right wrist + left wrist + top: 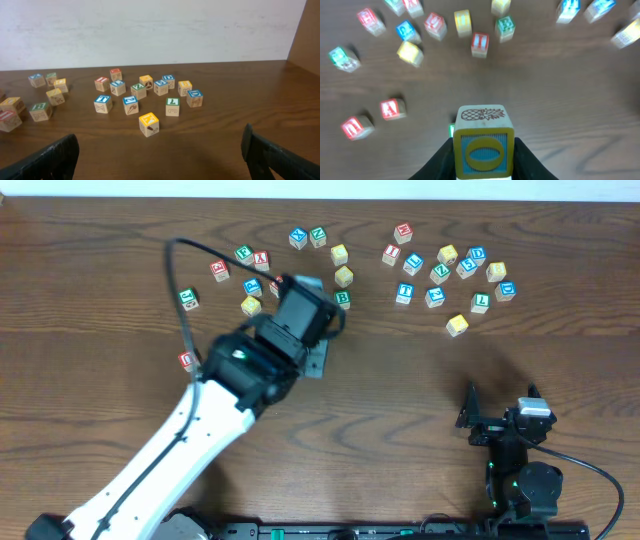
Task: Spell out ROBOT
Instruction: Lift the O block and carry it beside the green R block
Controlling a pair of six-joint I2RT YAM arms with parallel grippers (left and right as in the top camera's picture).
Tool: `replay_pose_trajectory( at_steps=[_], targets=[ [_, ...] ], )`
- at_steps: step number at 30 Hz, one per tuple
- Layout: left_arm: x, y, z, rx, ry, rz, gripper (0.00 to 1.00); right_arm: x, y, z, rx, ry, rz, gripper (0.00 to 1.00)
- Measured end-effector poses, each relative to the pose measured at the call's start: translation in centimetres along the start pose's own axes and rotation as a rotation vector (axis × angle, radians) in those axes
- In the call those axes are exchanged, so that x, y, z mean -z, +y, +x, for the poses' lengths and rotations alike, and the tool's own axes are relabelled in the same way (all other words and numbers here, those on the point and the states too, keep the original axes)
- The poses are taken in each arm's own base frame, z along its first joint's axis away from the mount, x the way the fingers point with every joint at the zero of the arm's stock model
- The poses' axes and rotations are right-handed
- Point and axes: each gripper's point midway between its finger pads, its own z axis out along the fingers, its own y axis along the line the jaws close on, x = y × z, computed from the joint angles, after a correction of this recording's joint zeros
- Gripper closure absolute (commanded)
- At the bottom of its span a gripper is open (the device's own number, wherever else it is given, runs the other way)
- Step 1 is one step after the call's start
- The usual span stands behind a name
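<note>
My left gripper (483,156) is shut on a wooden cube (482,145) whose near face shows a yellow O on blue stripes, with a pineapple drawing on top. Its black fingers (442,161) press both sides of the cube. In the overhead view that gripper (305,312) hangs over the left cluster and hides the held cube. The green B cube (342,300) lies just right of it and shows ahead in the left wrist view (505,27). A blue T cube (405,292) sits in the right cluster. My right gripper (500,418) rests open near the front edge, its jaws (160,155) wide apart around bare wood.
Loose letter cubes are scattered in two clusters at the back, left (250,285) and right (445,265). A yellow-topped cube (149,124) stands nearest the right gripper. Red-lettered cubes (392,107) lie left of the held cube. A black cable (180,280) loops over the left arm.
</note>
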Motion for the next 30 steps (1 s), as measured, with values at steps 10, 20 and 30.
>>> replay_pose_trajectory(
  at_steps=[10, 20, 30],
  targets=[
    [-5.2, 0.4, 5.0, 0.066, 0.08, -0.028, 0.74, 0.0, 0.0, 0.0, 0.0, 0.0, 0.0, 0.01],
    [-6.7, -0.9, 7.0, 0.106, 0.133, 0.044, 0.73, 0.0, 0.0, 0.0, 0.0, 0.0, 0.0, 0.01],
    [-11.0, -1.1, 10.3, 0.099, 0.293, 0.009, 0.75, 0.0, 0.0, 0.0, 0.0, 0.0, 0.0, 0.01]
  ],
)
